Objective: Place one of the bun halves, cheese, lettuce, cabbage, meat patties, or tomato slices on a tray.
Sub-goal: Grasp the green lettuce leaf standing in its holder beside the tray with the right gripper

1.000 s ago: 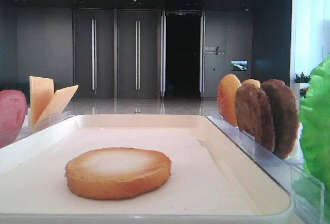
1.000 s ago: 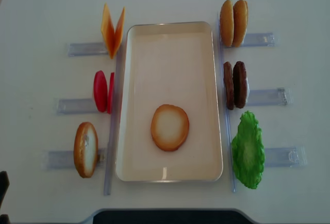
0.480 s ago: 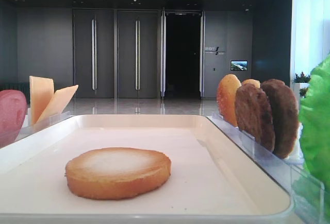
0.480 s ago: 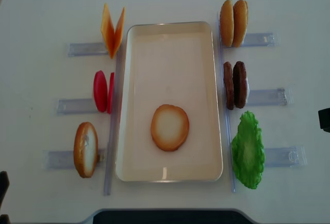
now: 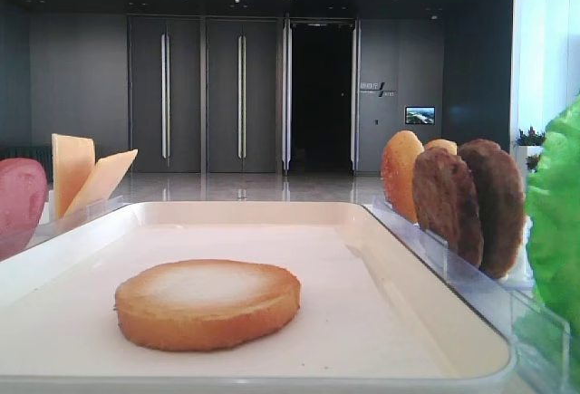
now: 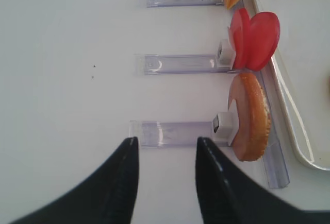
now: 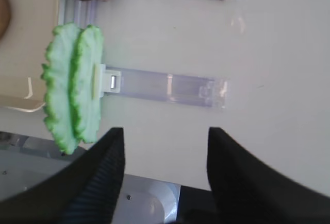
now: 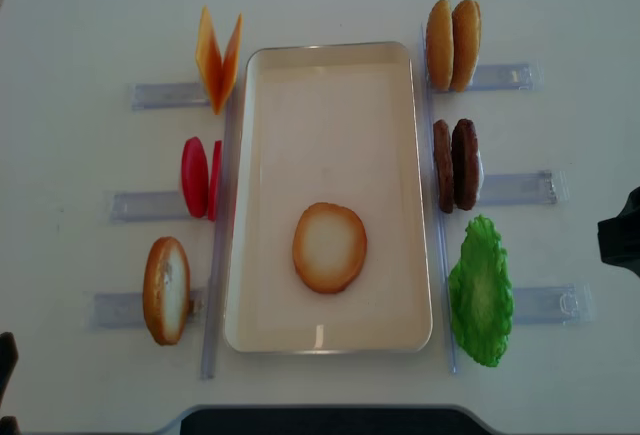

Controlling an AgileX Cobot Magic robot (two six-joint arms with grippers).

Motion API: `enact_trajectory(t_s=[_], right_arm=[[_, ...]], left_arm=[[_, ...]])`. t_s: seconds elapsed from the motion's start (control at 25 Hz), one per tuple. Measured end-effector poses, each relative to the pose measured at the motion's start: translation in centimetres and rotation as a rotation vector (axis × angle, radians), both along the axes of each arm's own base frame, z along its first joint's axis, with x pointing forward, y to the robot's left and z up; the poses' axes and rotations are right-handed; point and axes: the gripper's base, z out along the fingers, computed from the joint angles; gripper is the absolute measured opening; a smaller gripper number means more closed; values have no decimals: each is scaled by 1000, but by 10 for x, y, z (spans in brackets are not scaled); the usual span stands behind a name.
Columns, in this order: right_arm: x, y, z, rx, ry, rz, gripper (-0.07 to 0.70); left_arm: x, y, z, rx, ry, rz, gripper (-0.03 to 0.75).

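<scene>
**My right pincer comes in toward the lettuce**

My right pincer (image 7: 165, 172) is open, its two dark fingers standing wide apart with nothing between them. A second ago the overhead view showed nothing of it; now a dark part of my right arm (image 8: 622, 243) has entered at the right edge of the desk (image 8: 80, 15), level with the gap between the meat patties (image 8: 456, 164) and the lettuce (image 8: 482, 293). In the wrist view the lettuce (image 7: 73, 94) stands on edge at the inner end of its clear holder (image 7: 165, 88), ahead of the fingers and a little to one side, not yet between them.

My left pincer (image 6: 165, 177) is open too and holds nothing. It hangs near the front left corner of the desk, above the outer end of the clear holder (image 6: 175, 133) that carries one bun half (image 6: 250, 116). It has kept its place.

The tray (image 8: 258, 205) lies in the middle of the desk, and one bun half (image 8: 329, 247) lies flat in it already, toward the front edge. The tomato slices (image 8: 199, 177) and the cheese (image 8: 218, 59) stand along the left side of the tray, two more bun halves (image 8: 452, 44) at the far right.

I judge that the lettuce is my next piece. My right pincer must go further inward and line up with the frilly edge before it closes. The leaf looks thin and soft, so it may bend or slip.
</scene>
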Motion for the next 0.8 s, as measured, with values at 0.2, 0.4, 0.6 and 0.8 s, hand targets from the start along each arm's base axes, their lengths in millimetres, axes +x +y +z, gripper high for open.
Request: enact_trajectory(t_s=[0.2,0.4,0.6,0.8], right_arm=[[-11,23,0,34,31,67,379],[-27,47,-1,51,75,138,379],[-29,61,-9,-13,102,155,379],[-26,65,-14,-36,128,141,379]], left_arm=[[0,0,0,0,0,0,284],[0,0,0,0,0,0,283],[0,0,0,0,0,0,283],[0,0,0,0,0,0,283]])
